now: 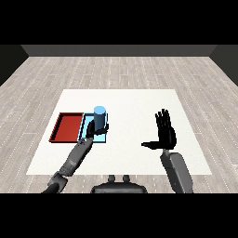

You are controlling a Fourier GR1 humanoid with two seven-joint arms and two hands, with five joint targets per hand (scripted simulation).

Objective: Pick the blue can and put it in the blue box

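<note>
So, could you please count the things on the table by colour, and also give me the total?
Blue: 2, the blue can, held upright over the tray by the left hand, and the light blue tray
Red: 1, the red tray
Total: 3 things on the white table

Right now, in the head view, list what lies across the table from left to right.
red tray → blue can, held by the left hand over the light blue tray → right hand, open.
</note>
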